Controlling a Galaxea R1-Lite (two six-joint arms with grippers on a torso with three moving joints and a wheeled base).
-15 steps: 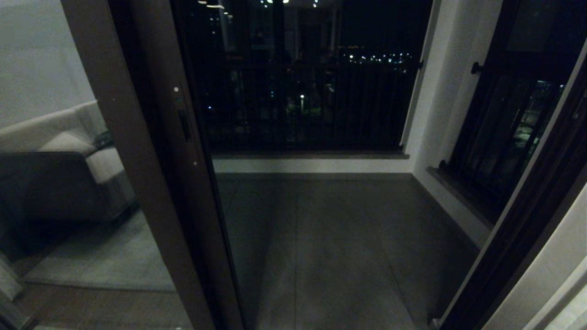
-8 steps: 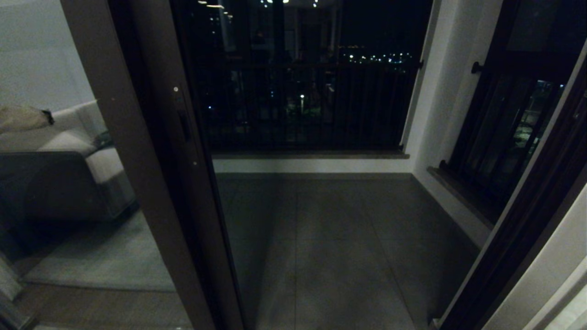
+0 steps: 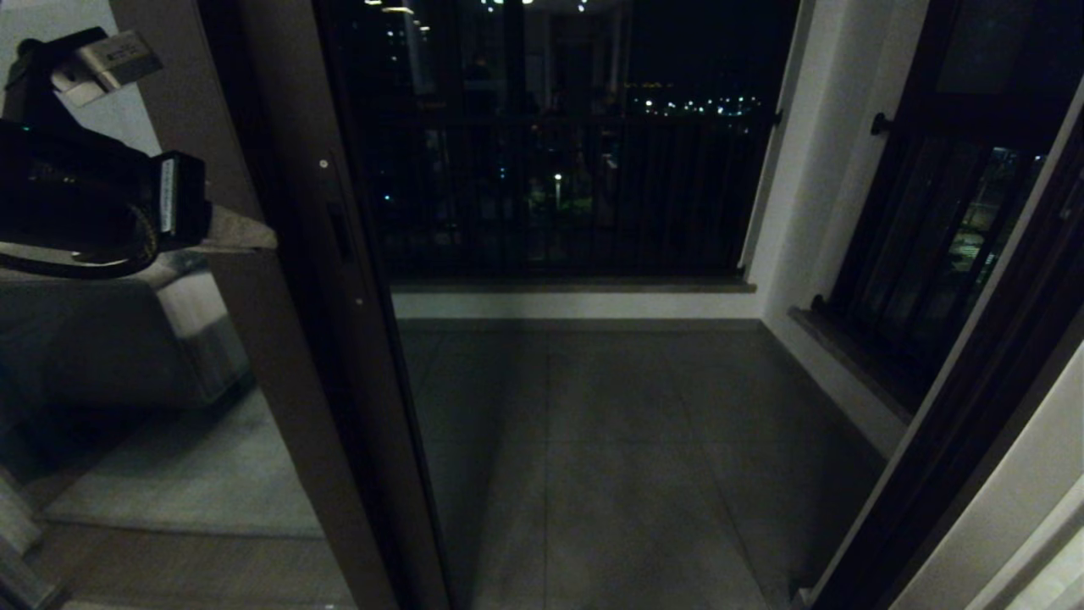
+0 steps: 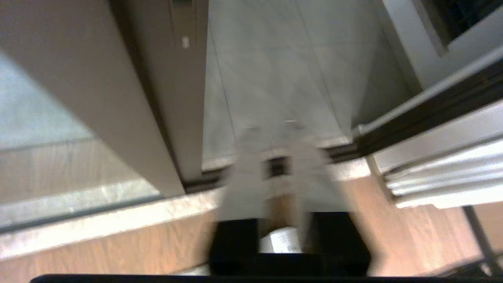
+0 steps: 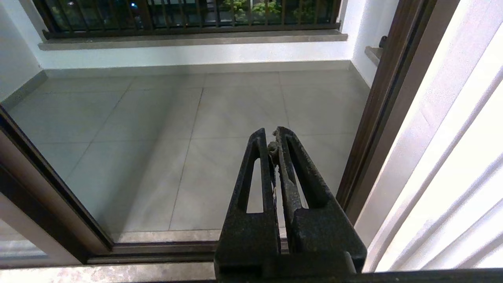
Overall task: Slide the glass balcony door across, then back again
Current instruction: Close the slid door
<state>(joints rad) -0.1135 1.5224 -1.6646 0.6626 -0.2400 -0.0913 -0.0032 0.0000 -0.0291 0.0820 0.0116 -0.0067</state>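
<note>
The glass balcony door [image 3: 360,373] stands slid to the left, with its dark brown stile at the edge of the wide opening. Its slim black handle [image 3: 341,230] sits recessed in that stile, whose lower part [image 4: 184,98] also shows in the left wrist view. My left gripper [image 3: 254,235] has come in from the upper left. It hangs in front of the nearer brown frame [image 3: 279,407], left of the handle and apart from it. Its pale fingers [image 4: 251,157] are blurred, a narrow gap between them and nothing held. My right gripper [image 5: 272,133] is shut and parked low, facing the balcony floor.
The floor track [image 5: 165,251] runs across the threshold. The right door jamb [image 3: 957,440] bounds the opening, with white wall beside it. Past it lie the tiled balcony floor [image 3: 618,440], the railing [image 3: 559,195] and a black-barred window [image 3: 940,237]. A sofa [image 3: 102,339] shows in the left glass.
My left arm has come into the head view at the upper left and moved toward the door stile. The door has not moved.
</note>
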